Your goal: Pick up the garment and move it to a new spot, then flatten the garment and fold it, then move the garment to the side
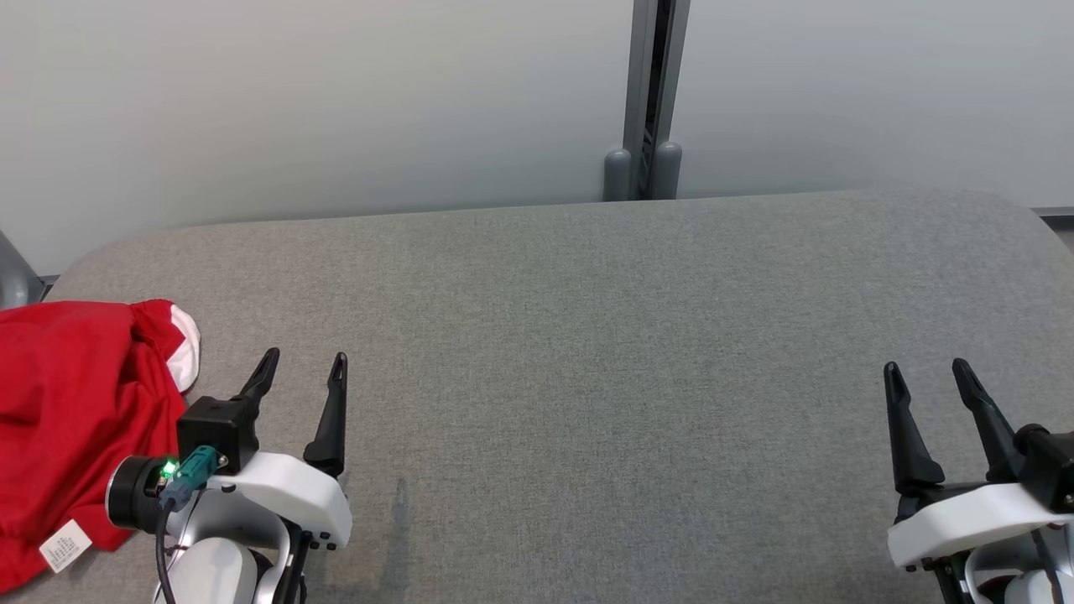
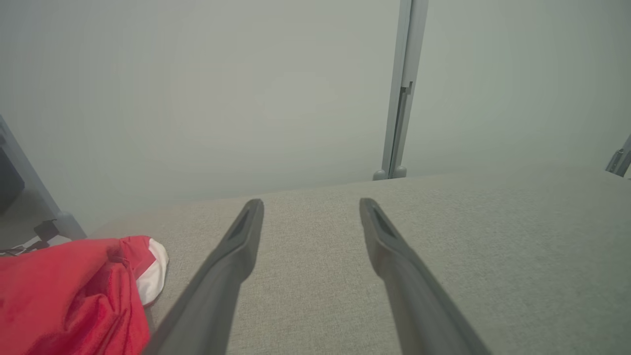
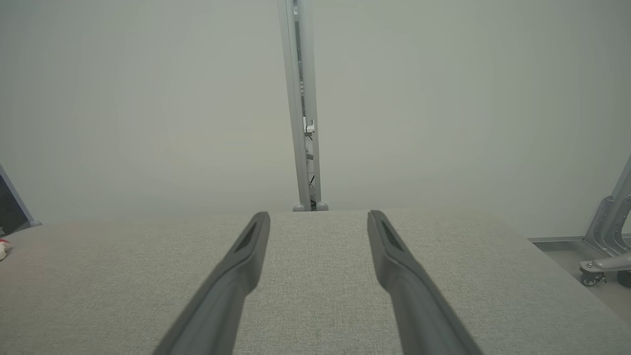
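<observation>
The garment (image 1: 71, 411) is red with a white patch and a white label, crumpled at the left edge of the grey cloth-covered table (image 1: 604, 352). In the left wrist view the garment (image 2: 74, 296) lies at the lower left. My left gripper (image 1: 304, 366) stands open just right of the garment, not touching it, with nothing between its fingers (image 2: 241, 236). Far over at the lower right, my right gripper (image 1: 926, 371) is open too and empty, and its fingers (image 3: 251, 246) hover above bare table. A sliver of the garment (image 3: 3, 246) shows at that view's left edge.
A pale wall with a grey upright post (image 1: 648, 101) runs behind the table's far edge. A wheeled metal frame (image 3: 609, 236) stands on the floor beyond the table's right end. The table's rounded corners show at the far left and far right.
</observation>
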### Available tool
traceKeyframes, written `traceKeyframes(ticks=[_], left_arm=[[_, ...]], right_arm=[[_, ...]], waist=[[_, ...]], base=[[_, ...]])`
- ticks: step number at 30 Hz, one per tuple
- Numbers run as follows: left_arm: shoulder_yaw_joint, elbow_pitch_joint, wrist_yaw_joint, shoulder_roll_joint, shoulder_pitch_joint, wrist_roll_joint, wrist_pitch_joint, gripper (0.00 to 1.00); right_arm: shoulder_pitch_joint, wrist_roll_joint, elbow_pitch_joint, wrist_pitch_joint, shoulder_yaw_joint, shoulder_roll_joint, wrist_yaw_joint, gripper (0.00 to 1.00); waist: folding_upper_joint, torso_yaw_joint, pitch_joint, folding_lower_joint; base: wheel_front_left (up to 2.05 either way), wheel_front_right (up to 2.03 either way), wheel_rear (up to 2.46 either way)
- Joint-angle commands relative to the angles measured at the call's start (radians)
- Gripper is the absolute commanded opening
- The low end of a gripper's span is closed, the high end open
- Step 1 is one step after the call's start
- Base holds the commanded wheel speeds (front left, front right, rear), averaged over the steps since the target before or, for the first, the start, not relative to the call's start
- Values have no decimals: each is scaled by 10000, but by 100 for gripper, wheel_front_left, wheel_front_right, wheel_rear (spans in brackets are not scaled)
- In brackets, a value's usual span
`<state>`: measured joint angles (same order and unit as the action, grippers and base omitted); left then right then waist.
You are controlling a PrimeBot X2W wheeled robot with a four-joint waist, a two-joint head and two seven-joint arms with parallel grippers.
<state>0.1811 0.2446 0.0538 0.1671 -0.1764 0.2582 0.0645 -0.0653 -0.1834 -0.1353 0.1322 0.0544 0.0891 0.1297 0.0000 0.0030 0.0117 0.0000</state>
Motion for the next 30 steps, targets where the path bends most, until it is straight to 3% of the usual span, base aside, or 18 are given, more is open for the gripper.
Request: traceKeyframes(ticks=[1, 20, 30], left_arm=[[-9, -27, 25, 65, -7, -170, -14, 100], [84, 93, 79, 168, -23, -183, -188, 100], [139, 75, 153, 187, -143, -98, -132, 100]], right_arm=[[88, 104, 81, -20, 6, 3, 18, 100], [150, 171, 141, -227, 157, -24, 17, 100], [138, 172, 182, -255, 263, -12, 17, 100]], waist=[[0, -1, 5, 0], [0, 95, 13, 0], [0, 527, -23, 0]], base=[[0, 0, 0], [0, 0, 0], [0, 0, 0]])
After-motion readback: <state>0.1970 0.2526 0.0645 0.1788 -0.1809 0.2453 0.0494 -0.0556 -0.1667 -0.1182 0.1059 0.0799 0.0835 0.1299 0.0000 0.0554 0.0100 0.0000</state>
